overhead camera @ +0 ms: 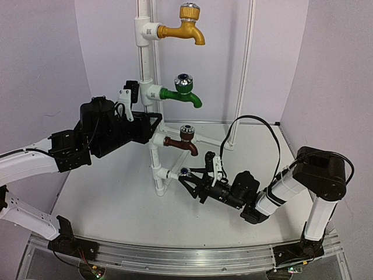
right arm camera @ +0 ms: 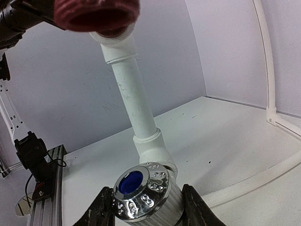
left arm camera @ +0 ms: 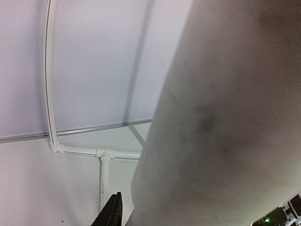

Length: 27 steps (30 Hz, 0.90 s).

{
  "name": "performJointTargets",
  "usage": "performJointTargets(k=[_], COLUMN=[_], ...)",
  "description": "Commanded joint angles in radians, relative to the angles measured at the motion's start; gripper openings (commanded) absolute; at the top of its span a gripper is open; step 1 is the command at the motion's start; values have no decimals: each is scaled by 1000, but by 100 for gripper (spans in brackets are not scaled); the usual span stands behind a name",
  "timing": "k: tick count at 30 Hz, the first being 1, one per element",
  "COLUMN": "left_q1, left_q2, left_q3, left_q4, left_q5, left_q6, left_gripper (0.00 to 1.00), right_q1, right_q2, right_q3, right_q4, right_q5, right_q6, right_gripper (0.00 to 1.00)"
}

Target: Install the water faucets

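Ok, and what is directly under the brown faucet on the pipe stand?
The white faucet: its silver knob with a blue centre is gripped by the right tool, at the lowest fitting of the white pipe. Its spout is hidden by the tool.

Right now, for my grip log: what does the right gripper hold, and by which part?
The right gripper holds the white faucet by its knob's ribbed sides.
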Motion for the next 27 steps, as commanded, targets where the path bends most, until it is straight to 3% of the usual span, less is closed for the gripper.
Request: performJointTargets(k=[1, 4, 8, 15, 18, 20, 25, 27], left_q1=[-18, -18, -18, -18, -18, -19, -19, -18], left_q2=[-1, 1, -2, 2, 0, -7, -38, -58], left_q3=[-10, -9, -7, -9, -12, -11, -9, -9], left_q4=[-174, -174, -174, -174, -174, -174, -174, -174], left_q5=[134, 138, 137, 127, 110, 96, 59, 51], left_q6=[-253, -254, -253, -252, -241, -229, -195, -181], left_gripper=[0, 0, 0, 0, 4, 16, 68, 95], right_q1=[-264, -286, -286, -279, -279, -279, -279, -279], right_q2=[170, 167, 50, -250, -339, -400, -532, -558], right_q3=[20, 34, 58, 126, 142, 136, 114, 98], right_q4=[68, 42, -119, -754, -953, -1038, -1180, -1192], right_q5=[-148, -193, -226, -138, -55, 34, 203, 275], right_q6=[1401, 1403, 1171, 523, 335, 248, 117, 83], right_gripper=[14, 18, 33, 90, 98, 98, 98, 98])
